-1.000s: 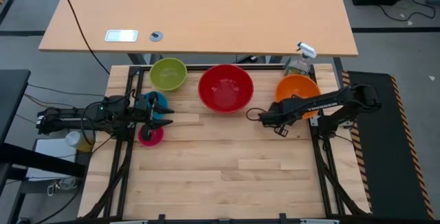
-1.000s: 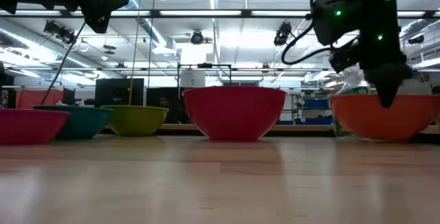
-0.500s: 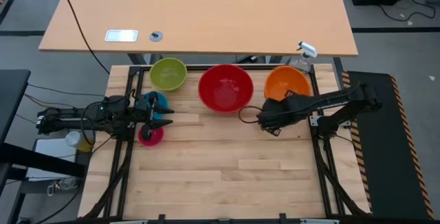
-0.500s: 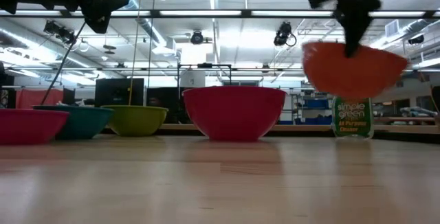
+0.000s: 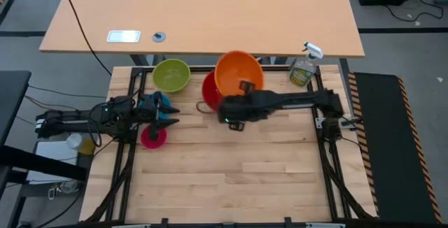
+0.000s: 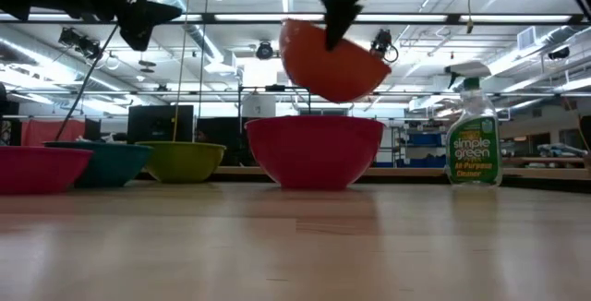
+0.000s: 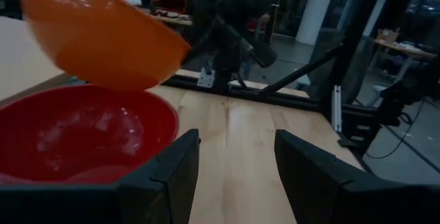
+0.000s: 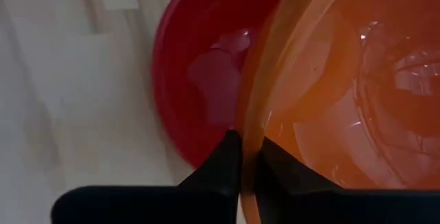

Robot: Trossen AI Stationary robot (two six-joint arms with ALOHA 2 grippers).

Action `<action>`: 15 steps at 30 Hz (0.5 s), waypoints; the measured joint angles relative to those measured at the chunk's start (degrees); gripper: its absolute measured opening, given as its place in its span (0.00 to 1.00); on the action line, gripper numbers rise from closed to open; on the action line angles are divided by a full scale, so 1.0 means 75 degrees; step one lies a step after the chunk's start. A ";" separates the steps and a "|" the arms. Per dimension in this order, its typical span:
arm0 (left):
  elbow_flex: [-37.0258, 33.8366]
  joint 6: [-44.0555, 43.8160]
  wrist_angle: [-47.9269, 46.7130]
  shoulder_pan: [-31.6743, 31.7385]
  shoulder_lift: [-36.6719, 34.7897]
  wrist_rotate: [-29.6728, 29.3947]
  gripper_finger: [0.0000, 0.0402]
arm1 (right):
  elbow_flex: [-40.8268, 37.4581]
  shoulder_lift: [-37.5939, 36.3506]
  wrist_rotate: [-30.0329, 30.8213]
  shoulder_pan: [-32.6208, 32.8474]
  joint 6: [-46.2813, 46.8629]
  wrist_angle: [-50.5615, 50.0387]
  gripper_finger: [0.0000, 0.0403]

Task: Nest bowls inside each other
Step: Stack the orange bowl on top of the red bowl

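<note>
My right gripper [image 5: 245, 90] is shut on an orange bowl [image 5: 236, 73], which hangs tilted above the red bowl [image 6: 314, 149] at the table's far middle. In the low view the orange bowl [image 6: 334, 59] is clear of the red one. A green bowl [image 5: 171, 74], a teal bowl [image 5: 157, 102] and a pink bowl [image 5: 153, 138] rest on their bases at the far left. My left gripper [image 5: 166, 116] stands open and level above the teal and pink bowls, holding nothing. My right gripper pinches the orange bowl's rim [image 8: 249, 148] on its near side, with one finger [image 8: 278, 172] inside the bowl and the other [image 8: 223, 162] outside. The fingers slant down from above. The bowl is lifted clear and tilted, over the red bowl [image 8: 199, 80].
A green spray bottle [image 5: 302, 68] stands at the far right corner, also seen in the low view as a spray bottle [image 6: 471, 126]. Bare wooden table top [image 5: 231, 172] lies across the near half. A desk [image 5: 203, 11] stands beyond the far edge.
My right gripper has lifted the orange bowl off the table at the far right and carried it up and toward the table's left, over the red bowl. The bowl has tipped on the way. The spray bottle behind it has come into view.
</note>
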 joint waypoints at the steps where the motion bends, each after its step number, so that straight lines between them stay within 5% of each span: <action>1: 0.0000 0.0000 -0.0062 0.0060 -0.0031 0.0000 0.48 | 0.0169 0.0158 -0.0126 -0.0151 -0.0133 -0.0001 0.08; 9: 0.0609 0.0178 -0.1942 0.0425 -0.0063 -0.0068 0.48 | 0.0257 0.1066 -0.1503 -0.1172 -0.0987 0.0596 0.08; 15: 0.0660 0.0304 -0.2601 0.0603 -0.0005 -0.0829 0.48 | 0.0257 0.1614 -0.2219 -0.1439 -0.1543 0.0944 0.09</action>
